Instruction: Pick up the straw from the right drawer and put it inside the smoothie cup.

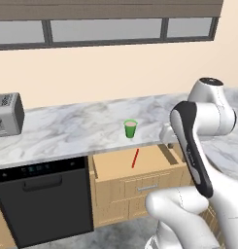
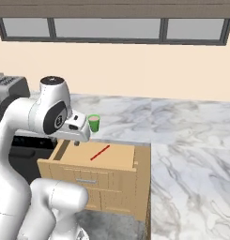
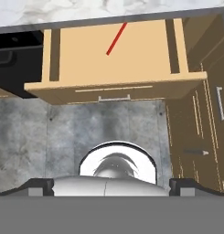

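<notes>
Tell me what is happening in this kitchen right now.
A white robot arm is setting up to fetch the red straw, which lies flat on the bottom of the pulled-out right drawer. The gripper hangs above the drawer's edge with its jaws open, holding nothing. The green smoothie cup stands upright on the marble counter just behind the drawer, with no straw in it yet.

We see a cream wall (image 1: pixel 115 73) under a row of dark-framed windows (image 2: pixel 111 29), and a marble counter (image 2: pixel 191 136) that turns a corner on the right. A toaster (image 1: pixel 6 115) stands at the counter's left end, above a black dishwasher (image 1: pixel 42 199) beside light-wood cabinets (image 2: pixel 111 187). Below us the floor (image 3: pixel 63 132) is mottled grey.
</notes>
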